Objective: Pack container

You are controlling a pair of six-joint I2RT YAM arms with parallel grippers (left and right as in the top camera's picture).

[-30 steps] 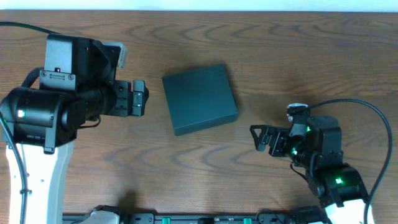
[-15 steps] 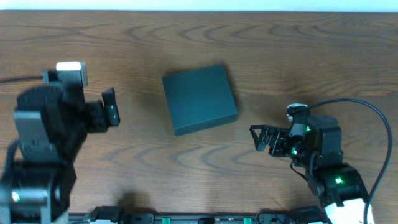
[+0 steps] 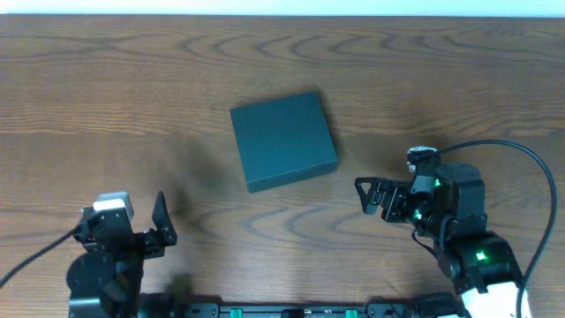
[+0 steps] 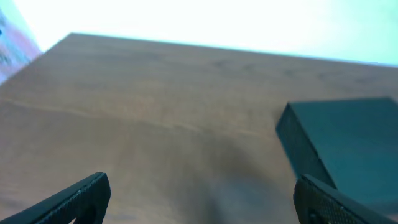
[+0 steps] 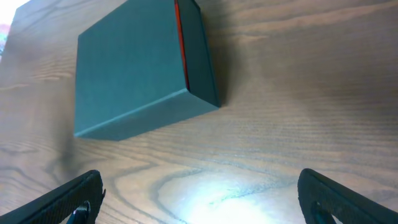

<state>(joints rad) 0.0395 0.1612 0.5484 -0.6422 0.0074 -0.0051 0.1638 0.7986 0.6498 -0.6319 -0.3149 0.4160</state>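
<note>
The container (image 3: 283, 140) is a dark teal closed box lying flat near the middle of the wooden table. It shows in the right wrist view (image 5: 140, 68) with a thin red line along its lid edge, and at the right edge of the left wrist view (image 4: 348, 143). My left gripper (image 3: 161, 221) is open and empty at the front left, well apart from the box. My right gripper (image 3: 364, 196) is open and empty at the front right, a short way from the box's near right corner. No snack packets are in view.
The wooden table (image 3: 424, 79) runs to a pale far edge at the top. A black cable (image 3: 521, 159) loops from the right arm over the table's right side.
My left arm has pulled back from beside the box's left side to the table's front left. The box and my right arm have not moved.
</note>
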